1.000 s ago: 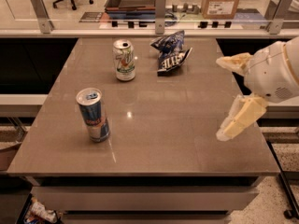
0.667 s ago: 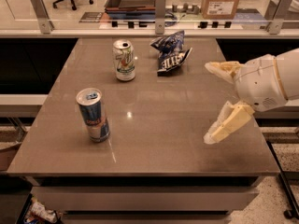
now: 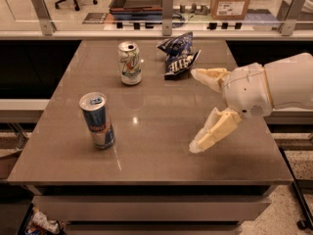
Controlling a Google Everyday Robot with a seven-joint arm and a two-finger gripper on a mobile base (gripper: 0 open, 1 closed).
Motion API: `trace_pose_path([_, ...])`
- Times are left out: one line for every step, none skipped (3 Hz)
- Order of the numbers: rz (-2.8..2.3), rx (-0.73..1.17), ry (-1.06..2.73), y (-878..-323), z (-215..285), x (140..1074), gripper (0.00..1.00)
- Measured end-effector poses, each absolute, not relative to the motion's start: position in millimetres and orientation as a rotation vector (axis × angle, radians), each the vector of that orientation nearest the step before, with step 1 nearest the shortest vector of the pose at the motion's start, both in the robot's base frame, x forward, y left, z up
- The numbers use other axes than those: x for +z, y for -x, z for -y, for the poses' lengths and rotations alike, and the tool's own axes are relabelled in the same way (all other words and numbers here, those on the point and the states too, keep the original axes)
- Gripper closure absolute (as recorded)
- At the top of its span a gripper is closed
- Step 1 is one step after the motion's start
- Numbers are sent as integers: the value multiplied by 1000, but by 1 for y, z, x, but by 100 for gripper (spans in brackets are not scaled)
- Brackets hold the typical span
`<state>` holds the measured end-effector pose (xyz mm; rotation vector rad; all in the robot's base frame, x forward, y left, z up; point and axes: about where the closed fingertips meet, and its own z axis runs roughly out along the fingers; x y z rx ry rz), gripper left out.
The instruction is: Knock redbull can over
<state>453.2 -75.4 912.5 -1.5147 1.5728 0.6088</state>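
Spanning most of the view, a brown-grey table (image 3: 161, 151) has a smooth top that catches a small glint of light near its middle. Along its far edge runs a low glass barrier on metal posts (image 3: 167, 11), and behind it a cardboard box (image 3: 233, 1) sits at the upper right.

A thick white arm (image 3: 288, 87) comes in from the right side, over the table's right half. At its end the gripper (image 3: 192, 110) points left, above the tabletop. Its two cream-coloured fingers (image 3: 215, 131) are spread wide apart and hold nothing. One finger reaches toward the far side and the other angles down toward the near edge.

A crumpled blue chip bag (image 3: 178, 58) lies near the far edge, just beyond the farther finger.

The redbull can (image 3: 98, 120) stands upright on the left front part of the table, with its silver top and blue tab showing. It is well apart from the gripper, with bare tabletop between them.

A white-and-green soda can (image 3: 130, 62) stands upright toward the far side, to the left of the chip bag and beyond the redbull can.
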Motion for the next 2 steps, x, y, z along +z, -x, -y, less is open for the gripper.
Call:
trace_pose_path([-1599, 712, 1463, -451, 59, 906, 0])
trace_pose_path([-1601, 809, 1408, -450, 43, 897, 0])
